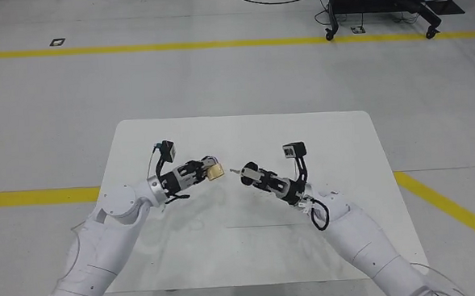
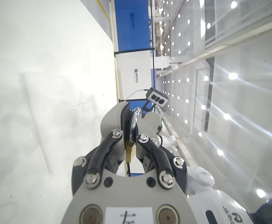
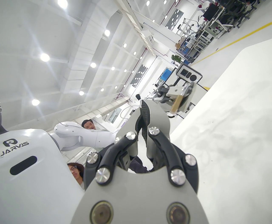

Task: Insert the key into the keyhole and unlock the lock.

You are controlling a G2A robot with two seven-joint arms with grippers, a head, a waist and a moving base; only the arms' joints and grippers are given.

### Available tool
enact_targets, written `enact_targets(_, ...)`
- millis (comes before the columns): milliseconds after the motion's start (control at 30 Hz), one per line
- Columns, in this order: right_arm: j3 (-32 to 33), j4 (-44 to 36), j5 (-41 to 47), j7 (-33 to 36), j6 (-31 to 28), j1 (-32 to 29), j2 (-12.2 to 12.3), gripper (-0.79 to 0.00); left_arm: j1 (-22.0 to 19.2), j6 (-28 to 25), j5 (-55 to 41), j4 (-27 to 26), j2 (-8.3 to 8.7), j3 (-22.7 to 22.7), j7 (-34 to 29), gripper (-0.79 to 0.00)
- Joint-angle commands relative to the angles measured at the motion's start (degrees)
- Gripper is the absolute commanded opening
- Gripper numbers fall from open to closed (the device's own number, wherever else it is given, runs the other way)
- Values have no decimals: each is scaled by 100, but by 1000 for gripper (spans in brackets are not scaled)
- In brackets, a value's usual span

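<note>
A brass padlock with a silver shackle is held above the middle of the white table. My left gripper is shut on it. In the left wrist view the brass body hangs between the fingers and the shackle sits at the left gripper's tips. My right gripper faces it from a short gap away, shut on a small silver key that points at the lock. In the right wrist view the right gripper is closed, and the padlock shows beyond it.
Both arms hover over the table's centre, its front edge nearest the robot. Yellow floor lines run behind and beside the table. A dark cart stands far back on the right.
</note>
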Motion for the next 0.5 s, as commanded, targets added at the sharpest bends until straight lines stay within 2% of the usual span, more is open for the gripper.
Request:
enact_targets(0,96,-22,-94,-157,426,-67,28,-785,-57,501,-176,-84,-31,32,316,-785)
enact_targets(33,151,-64,-108,-248,612,-153,46,-785,-119,803,-146,-135,-39,61,423,-785)
enact_targets(100,329,-187,-208,-430,908,-344,103,-785,-192,989,18,-243,-48,84,596,-785)
enact_targets(233,662,-771,-219,-690,1363,-819,208,-785,-173,933,31,-363,-39,-25,702,-785)
enact_targets(467,662,-771,-219,-690,1363,-819,208,-785,-173,933,31,-363,-39,-25,702,-785)
